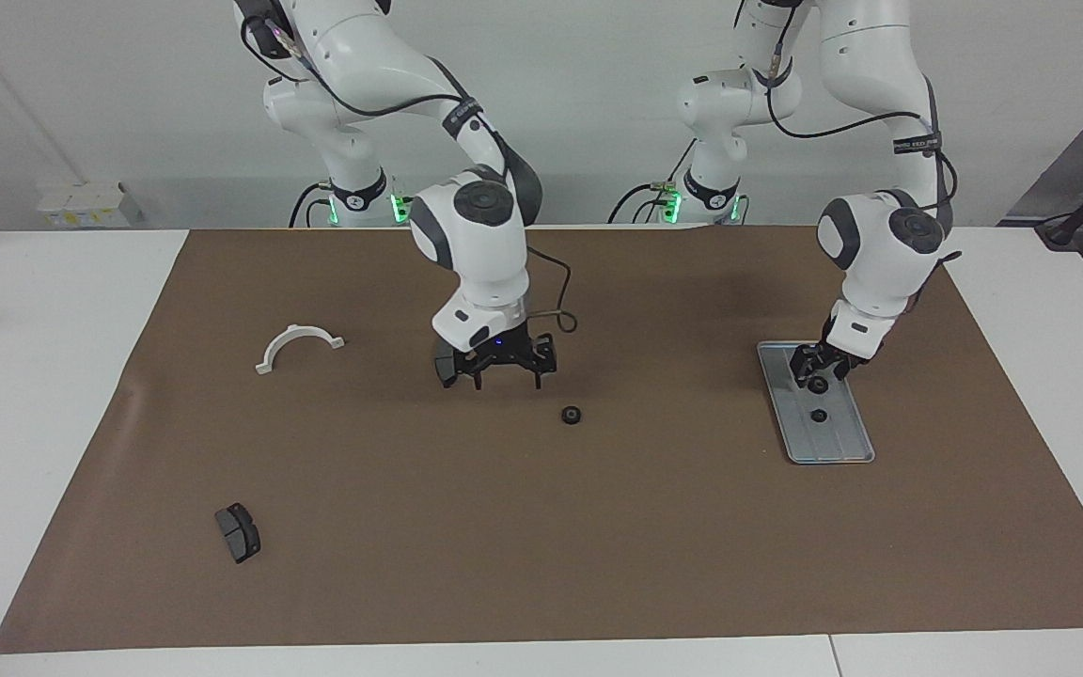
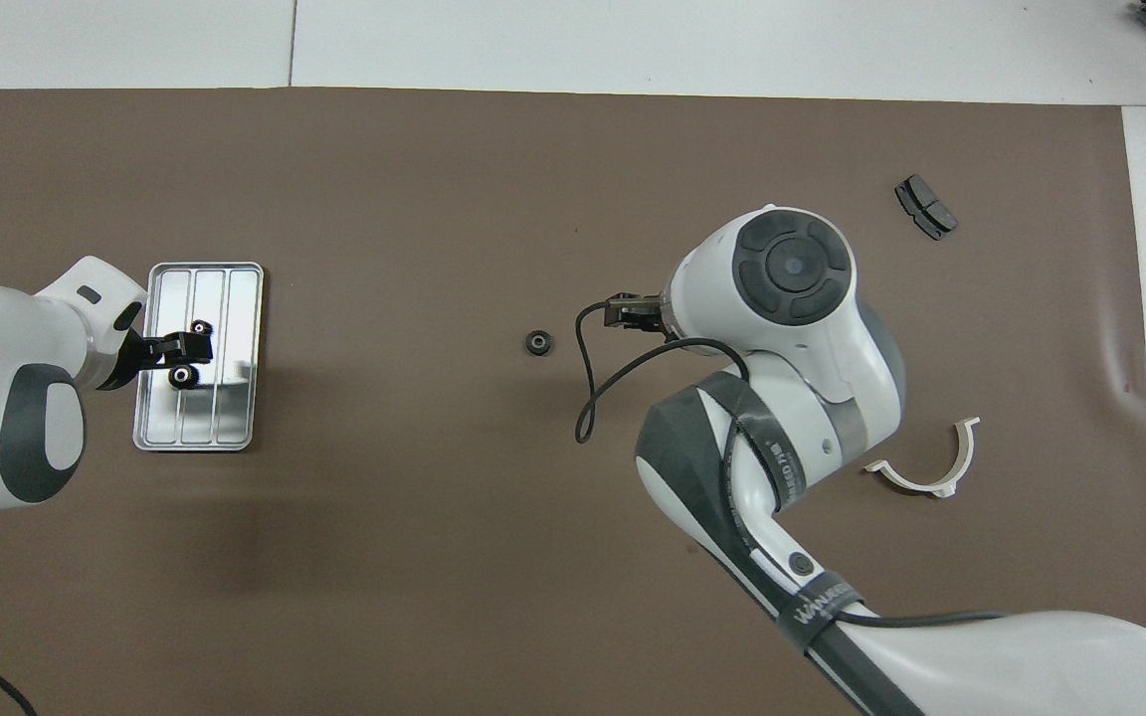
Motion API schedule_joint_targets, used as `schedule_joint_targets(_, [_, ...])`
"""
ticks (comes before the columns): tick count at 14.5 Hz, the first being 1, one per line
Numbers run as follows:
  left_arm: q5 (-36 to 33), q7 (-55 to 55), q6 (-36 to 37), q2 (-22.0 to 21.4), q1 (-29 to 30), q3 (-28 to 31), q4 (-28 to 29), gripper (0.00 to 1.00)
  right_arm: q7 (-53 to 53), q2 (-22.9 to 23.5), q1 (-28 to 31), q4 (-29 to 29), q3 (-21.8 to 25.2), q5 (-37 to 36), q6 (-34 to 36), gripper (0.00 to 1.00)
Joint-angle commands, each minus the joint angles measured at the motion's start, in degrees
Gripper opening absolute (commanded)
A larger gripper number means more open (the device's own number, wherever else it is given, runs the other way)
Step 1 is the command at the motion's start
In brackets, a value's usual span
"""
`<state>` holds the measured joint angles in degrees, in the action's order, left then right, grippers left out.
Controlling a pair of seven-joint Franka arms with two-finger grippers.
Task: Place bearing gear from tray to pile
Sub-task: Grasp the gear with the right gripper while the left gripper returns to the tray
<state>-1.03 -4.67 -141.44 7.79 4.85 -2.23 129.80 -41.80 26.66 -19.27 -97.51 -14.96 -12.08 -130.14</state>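
Already one gear (image 1: 572, 415) lies on the brown mat near the brake pad (image 1: 445, 365), so the pile has begun, while two gears (image 1: 818, 415) remain in the tray (image 1: 833, 449) at the left arm's end. The left gripper (image 1: 818, 378) is down over the tray gear nearer the robots; whether it has gripped I cannot tell. The right gripper (image 1: 502, 376) hangs spread over the brake pad.

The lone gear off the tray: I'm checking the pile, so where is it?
The lone gear lies mid-mat, just farther from the robots than the right gripper, which hangs by a brake pad.
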Motion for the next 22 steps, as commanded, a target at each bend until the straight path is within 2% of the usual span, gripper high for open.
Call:
schedule_joint_targets(1, [-0.5, 0.8, -2.5, -0.9, 0.5, -0.1, 2.2, 0.66, -4.3, 7.2, -1.8, 6.6, -0.1, -4.8, -0.4, 1.00])
schedule_joint_targets(3, [-0.5, 1.0, -3.0, -0.6, 1.0, -0.1, 2.3, 0.60, -6.4, 8.6, -4.5, 6.7, 0.0, -4.9, -3.0, 0.98])
schedule_joint_targets(9, [-0.5, 2.6, -6.1, 0.3, 1.1, -0.1, 2.3, 0.60, -6.3, 8.8, -5.1, 6.4, 0.1, -7.1, -4.7, 0.77])
schedule_joint_targets(12, [-0.5, 2.7, -6.2, 0.5, 1.1, -0.1, 2.3, 0.60, -6.1, 8.8, -4.5, 5.0, 0.1, -7.5, -8.1, 0.67])
schedule_joint_targets(13, [-0.5, 2.6, -6.2, 0.6, 1.1, -0.1, 2.3, 0.54, -6.0, 8.8, -4.5, 4.7, 0.1, -7.7, -9.0, 0.65])
schedule_joint_targets(14, [-0.5, 2.7, -6.2, 0.8, 1.1, -0.1, 2.3, 0.38, -6.0, 8.8, -4.4, 4.6, 0.0, -7.8, -9.3, 0.64])
schedule_joint_targets(15, [-0.5, 2.7, -6.7, 1.3, 1.1, -0.1, 2.3, 0.28, -6.1, 8.8, -4.5, 4.5, 0.1, -7.8, -9.4, 0.63])
schedule_joint_targets(17, [-0.5, 2.7, -8.6, 1.7, 1.0, -0.1, 2.2, 0.00, -6.0, 8.8, -4.6, 3.6, 0.0, -7.9, -9.5, 0.58])
schedule_joint_targets(20, [-0.5, 2.6, -6.1, 1.7, 1.0, -0.1, 0.1, 0.00, -6.0, 8.8, -4.7, 3.0, 0.1, -7.9, -9.5, 0.48])
schedule_joint_targets(22, [-0.5, 2.1, 1.9, 0.6, 0.8, -0.2, -4.1, 0.00, -5.9, 8.8, -4.6, 3.0, 0.0, -7.9, -9.5, 0.36])
